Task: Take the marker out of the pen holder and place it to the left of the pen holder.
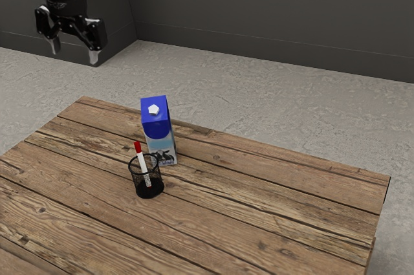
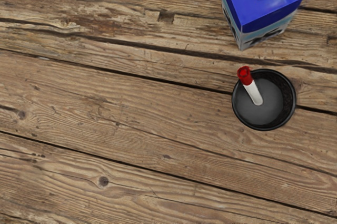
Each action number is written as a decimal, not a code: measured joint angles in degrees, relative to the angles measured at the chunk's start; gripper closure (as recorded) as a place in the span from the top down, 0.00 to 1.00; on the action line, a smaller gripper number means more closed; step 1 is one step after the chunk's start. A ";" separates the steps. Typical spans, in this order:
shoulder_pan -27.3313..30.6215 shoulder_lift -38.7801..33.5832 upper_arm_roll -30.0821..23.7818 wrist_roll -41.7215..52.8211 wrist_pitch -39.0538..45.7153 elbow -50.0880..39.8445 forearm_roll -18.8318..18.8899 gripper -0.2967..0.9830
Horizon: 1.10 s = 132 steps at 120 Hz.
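High above the table, at the exterior view's upper left, hangs my gripper (image 1: pixel 75 52), open, its two fingers wide apart with nothing between them. A black mesh pen holder (image 1: pixel 149 188) stands upright on the table, well below the gripper. Inside it a white marker with a red cap (image 1: pixel 142 164) leans against the rim, cap end up and sticking out over the top. From above, in the wrist view, the pen holder (image 2: pixel 264 126) is a round black cup, and the marker (image 2: pixel 251 90) rests against its rim.
A blue and white milk carton (image 1: pixel 159 134) stands close behind the pen holder; its top (image 2: pixel 267 2) shows in the wrist view. The wooden plank table (image 1: pixel 259 217) has edges toward the exterior view's right and back, with grey floor beyond.
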 joint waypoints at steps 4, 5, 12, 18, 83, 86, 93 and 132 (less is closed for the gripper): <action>-0.40 -0.06 -0.07 -0.15 0.11 -0.53 0.01 0.77; -0.49 -0.08 -0.09 -0.18 0.13 -0.71 0.01 0.77; -0.88 -0.14 -0.17 -0.43 0.28 -1.57 0.03 0.77; -0.78 -1.67 -0.13 -0.64 1.40 -5.37 0.10 0.77; -0.73 1.45 -1.31 -8.99 31.27 -31.76 -6.19 0.77; -0.64 2.34 -1.17 -9.04 32.49 -31.80 -6.27 0.77; 0.11 4.19 -0.93 -8.94 35.22 -31.85 -6.43 0.77; 7.00 13.03 -1.76 -4.96 43.61 -27.88 -8.53 0.77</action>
